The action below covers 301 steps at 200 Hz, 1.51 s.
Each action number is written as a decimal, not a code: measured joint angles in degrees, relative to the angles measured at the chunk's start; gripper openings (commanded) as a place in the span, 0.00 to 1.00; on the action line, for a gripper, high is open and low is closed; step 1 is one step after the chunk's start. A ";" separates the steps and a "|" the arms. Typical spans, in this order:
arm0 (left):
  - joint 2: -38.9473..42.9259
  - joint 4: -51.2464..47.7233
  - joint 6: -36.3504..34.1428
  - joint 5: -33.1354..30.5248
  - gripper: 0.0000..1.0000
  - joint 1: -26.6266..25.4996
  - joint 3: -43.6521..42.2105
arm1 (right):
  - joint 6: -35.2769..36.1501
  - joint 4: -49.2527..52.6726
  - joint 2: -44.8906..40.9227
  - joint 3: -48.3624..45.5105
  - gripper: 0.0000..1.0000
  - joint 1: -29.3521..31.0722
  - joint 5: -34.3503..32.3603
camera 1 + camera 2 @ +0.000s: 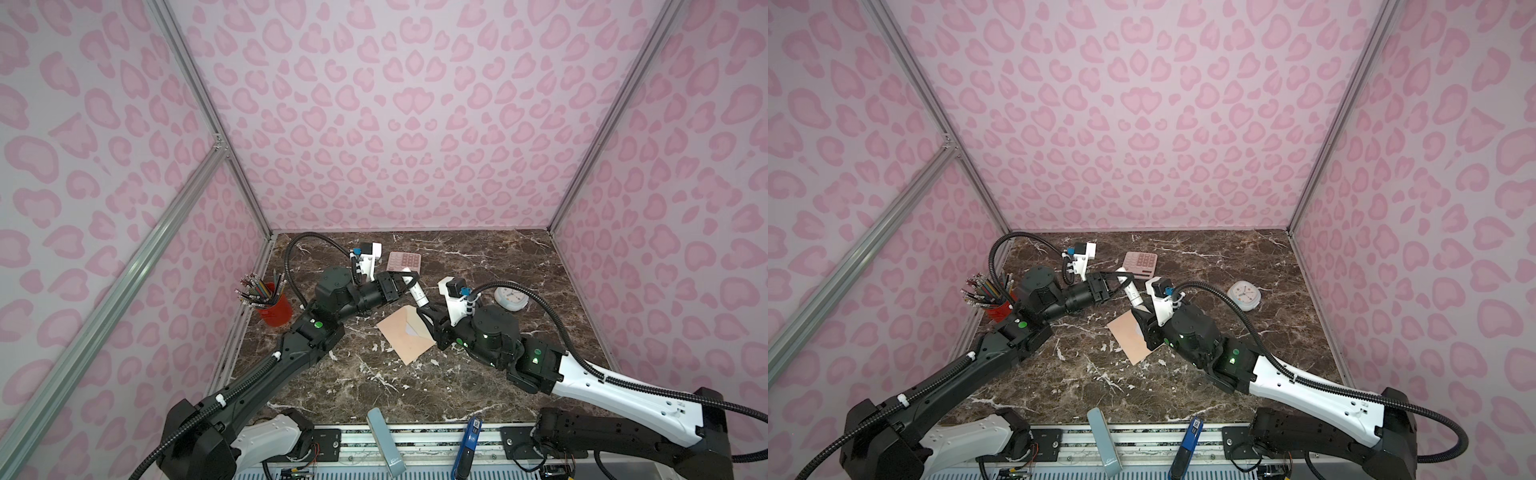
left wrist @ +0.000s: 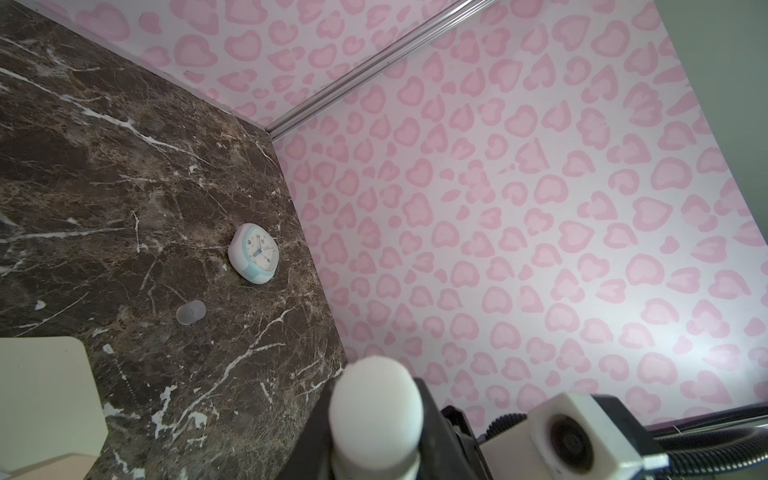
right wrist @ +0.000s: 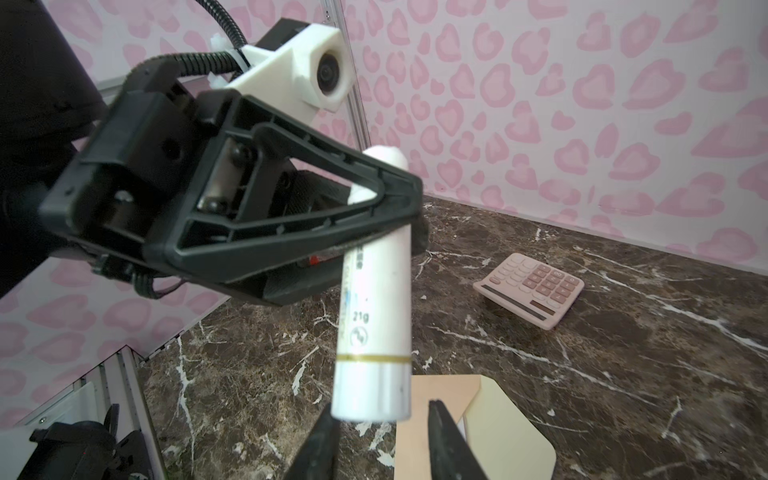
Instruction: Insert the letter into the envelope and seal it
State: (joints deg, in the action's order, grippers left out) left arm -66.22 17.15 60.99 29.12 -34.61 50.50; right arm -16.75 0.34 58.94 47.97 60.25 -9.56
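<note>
My left hand is pinching the glue stick near its upper end, so most of the tube hangs tilted below the grip. My right hand sits just under the tube's base, fingers parted to either side of it and not visibly clamping. Directly beneath, the envelope lies flat on the worktop with its cream flap folded open. The letter shows only as a white sliver at the mouth, so I judge it is in and sealing is what is left. A translucent cap lies well apart, near the clock, and the calculator sits further back. My worry is the high, one-handed pinch: the long tube could pivot or slip when pressed. The bare matte end, which I take for the glue, points away from the flap, so it needs turning. Nothing pins the envelope, so a firm stroke could push it or smear the letter.
</note>
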 measured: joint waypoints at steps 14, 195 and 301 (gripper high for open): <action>-0.31 -0.39 -0.17 0.02 0.12 0.00 0.20 | 0.00 0.00 -0.74 -0.61 0.34 0.02 -0.09; -3.34 -1.22 -2.08 2.56 0.16 -1.53 1.22 | -0.66 -0.50 0.61 -0.17 0.18 -0.04 -1.53; -4.11 -2.40 -2.54 3.63 0.40 -2.64 2.10 | -4.90 -3.67 0.48 -0.94 0.18 -0.37 -2.05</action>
State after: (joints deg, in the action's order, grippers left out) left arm -70.32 14.74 58.46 32.75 -37.26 52.60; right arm -21.65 -3.33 59.42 47.03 59.88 -11.62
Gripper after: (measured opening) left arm 0.427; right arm 0.217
